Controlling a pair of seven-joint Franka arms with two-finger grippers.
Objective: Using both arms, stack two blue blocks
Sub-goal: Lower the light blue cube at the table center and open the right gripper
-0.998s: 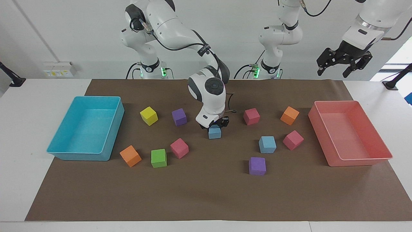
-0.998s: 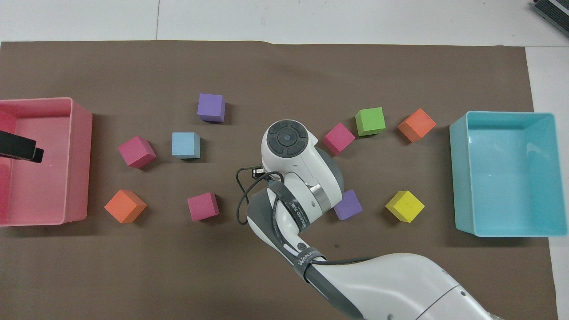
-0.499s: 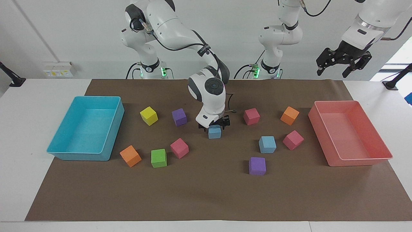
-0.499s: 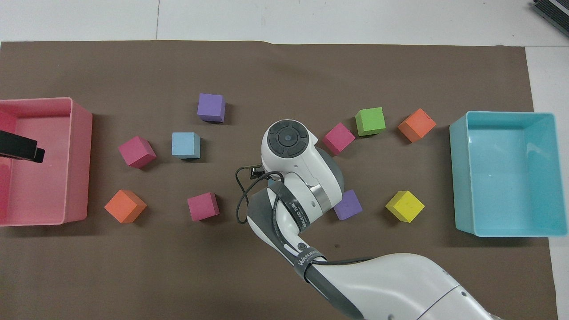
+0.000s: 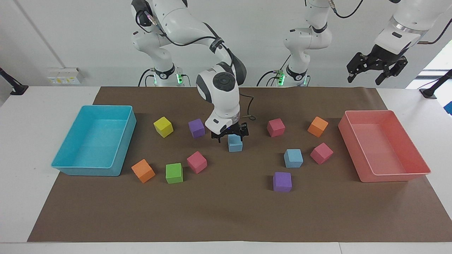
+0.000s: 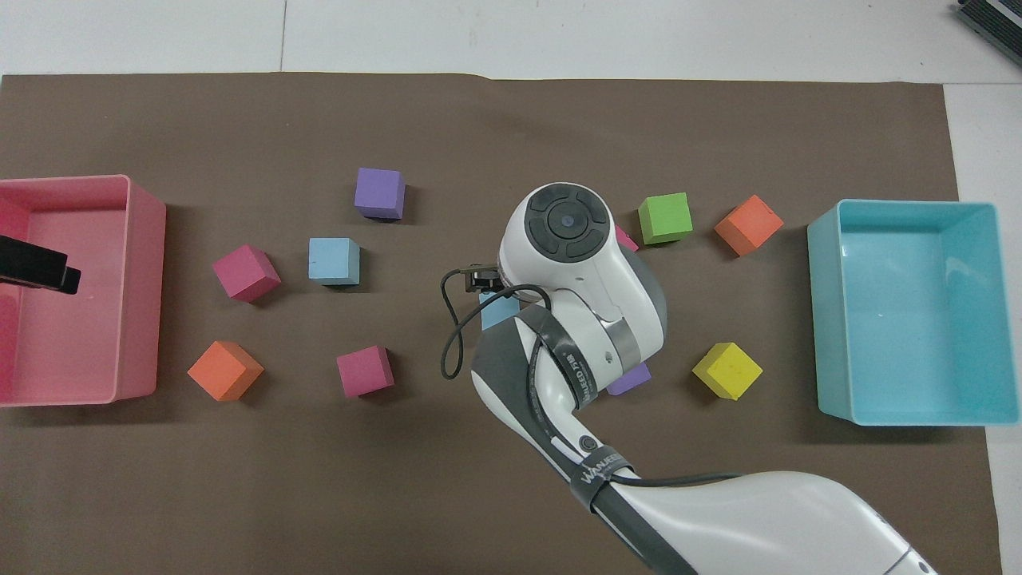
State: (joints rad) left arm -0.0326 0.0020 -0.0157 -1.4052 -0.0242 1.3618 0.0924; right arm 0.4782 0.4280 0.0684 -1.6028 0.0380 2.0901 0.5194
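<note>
Right end effector (image 5: 230,135) spread open just above blue block (image 5: 235,143) mid-counter, block loose on brown mat. Second blue block (image 5: 293,158) sits toward left arm's end. Left end effector (image 5: 376,67) open, waiting high over pink tray (image 5: 395,173), likely for its turn.

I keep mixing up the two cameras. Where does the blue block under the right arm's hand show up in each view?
Facing view: blue block on the brown mat near the picture's middle, just under the right hand, whose fingers are open.
Overhead view: only a sliver of it shows beside the right arm's wrist, near the middle.
Shared landmark: the purple cube beside it, toward the right arm's end.
</note>
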